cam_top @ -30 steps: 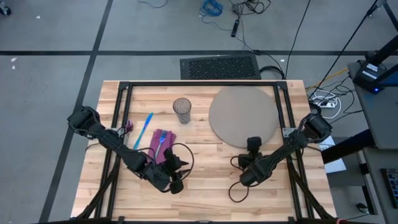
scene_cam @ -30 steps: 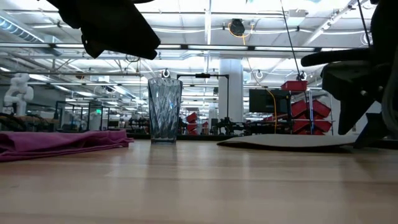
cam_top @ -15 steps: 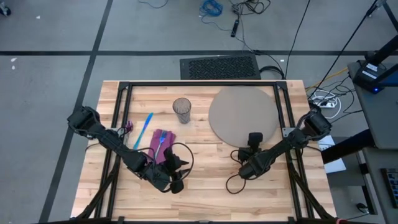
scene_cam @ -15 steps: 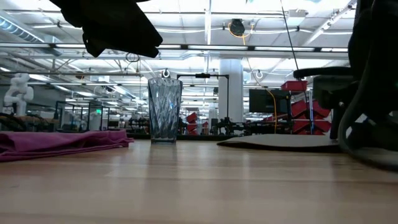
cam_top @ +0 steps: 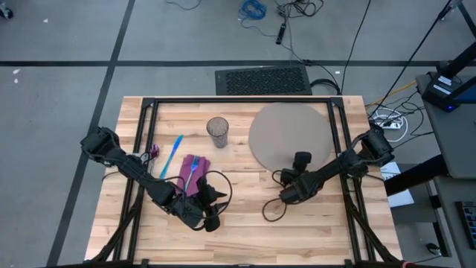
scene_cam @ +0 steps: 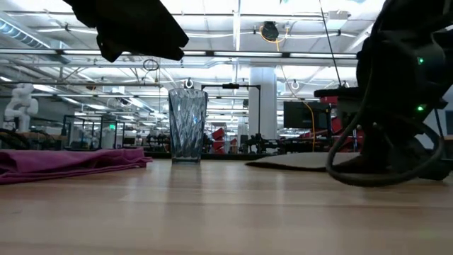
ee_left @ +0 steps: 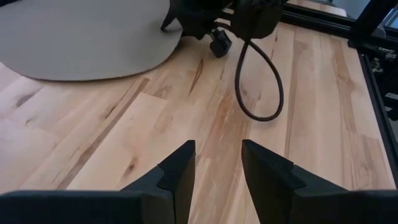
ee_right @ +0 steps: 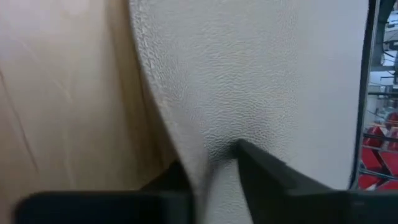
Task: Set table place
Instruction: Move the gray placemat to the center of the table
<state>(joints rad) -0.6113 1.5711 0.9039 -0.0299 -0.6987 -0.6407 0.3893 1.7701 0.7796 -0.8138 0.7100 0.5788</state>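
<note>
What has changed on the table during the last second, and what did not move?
The right gripper moved toward the round grey-tan mat and is still closing its fingers on the mat's near edge, which isn't pinched between them yet. The left gripper stayed open above the bare table. The glass, purple napkin and blue cutlery stayed where they were.

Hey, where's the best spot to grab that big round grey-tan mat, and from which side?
Take the big round grey-tan mat by its thin near edge, coming in low from the table's front. It lies flat, so only the rim offers a pinch. The right claw already straddles that edge, one finger under, one on top.
</note>
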